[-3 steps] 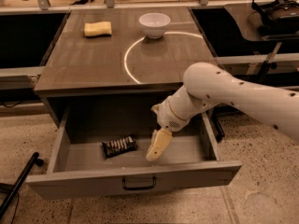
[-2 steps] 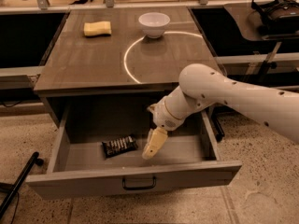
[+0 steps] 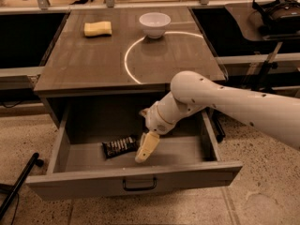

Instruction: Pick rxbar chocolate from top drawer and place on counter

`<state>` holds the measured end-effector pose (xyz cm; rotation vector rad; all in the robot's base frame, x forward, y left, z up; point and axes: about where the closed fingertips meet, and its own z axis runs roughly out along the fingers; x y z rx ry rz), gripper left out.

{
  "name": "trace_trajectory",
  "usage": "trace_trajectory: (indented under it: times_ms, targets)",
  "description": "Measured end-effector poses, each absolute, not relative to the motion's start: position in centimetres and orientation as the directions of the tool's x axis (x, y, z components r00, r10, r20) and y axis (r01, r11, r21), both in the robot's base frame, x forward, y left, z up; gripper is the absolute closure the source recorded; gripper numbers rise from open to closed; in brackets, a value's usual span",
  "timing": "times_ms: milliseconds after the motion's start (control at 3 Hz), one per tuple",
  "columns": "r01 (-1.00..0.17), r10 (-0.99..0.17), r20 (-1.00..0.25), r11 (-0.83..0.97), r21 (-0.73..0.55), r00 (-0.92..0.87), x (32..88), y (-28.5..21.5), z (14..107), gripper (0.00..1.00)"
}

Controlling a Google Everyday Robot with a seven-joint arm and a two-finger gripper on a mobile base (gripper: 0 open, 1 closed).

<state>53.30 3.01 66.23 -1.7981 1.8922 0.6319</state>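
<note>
Drawer: the drawer (image 3: 93, 184) is pulled out toward the near side, so its floor is exposed from above.
Bar: the bar (image 3: 120, 146) lies flat on the drawer floor, left of centre and slightly askew. It is not lifted.
Gripper: the gripper (image 3: 146, 149) is inside the drawer, pointing down, just right of the bar's right end. Whether it touches the bar I cannot tell, but it is spread wide open.
Arm: the arm (image 3: 225, 102) comes in from the right and bends down over the drawer's right half, probably to get under the desk's front edge.
Desk: the desk (image 3: 84, 60) carries a sponge (image 3: 98, 28) at far left and a bowl (image 3: 154, 24) at far centre. Its near half is bare, a likely put-down spot.
Step (judged): approach to grasp, with the pick not yet made.
Risk (judged): the flat bar may slide left if nudged.
</note>
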Motion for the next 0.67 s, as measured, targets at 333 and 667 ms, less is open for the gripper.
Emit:
trace_trajectory:
  times_ms: [333,667]
  targets:
    - [-1.0,-0.792,-0.61,0.007,0.029,-0.023,52.6,5.0,65.1,0.0]
    - [-0.999,-0.789,-0.614,-0.023,0.038,-0.005,51.9,6.4,64.4,0.0]
